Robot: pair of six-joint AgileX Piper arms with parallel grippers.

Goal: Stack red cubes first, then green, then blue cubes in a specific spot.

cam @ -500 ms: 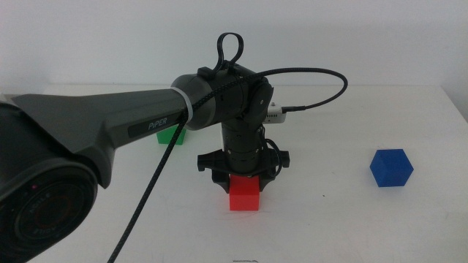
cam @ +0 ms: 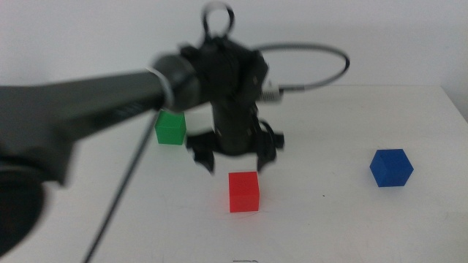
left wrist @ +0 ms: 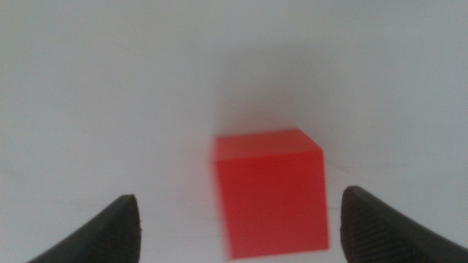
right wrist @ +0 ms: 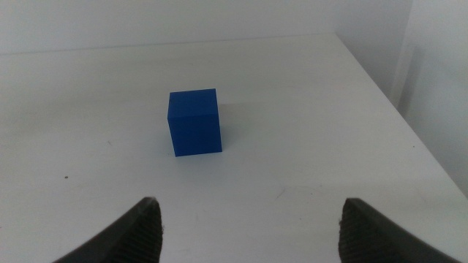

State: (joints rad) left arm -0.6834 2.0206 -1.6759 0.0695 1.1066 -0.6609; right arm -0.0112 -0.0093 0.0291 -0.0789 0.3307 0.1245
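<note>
The red cube rests on the white table near the middle and also shows in the left wrist view. My left gripper hangs just above and behind it, open and empty, with its jaws spread wider than the cube. The green cube sits on the table behind the left arm, to the left. The blue cube sits on the table at the right. My right gripper is open and empty, a short way back from the blue cube; it is out of the middle view.
The left arm reaches in from the left and covers much of that side. Its cable loops behind the wrist. The table's right edge lies beyond the blue cube.
The left gripper, which was down around the red cube, has risen off it with its jaws spread. The red cube stays on the table.
</note>
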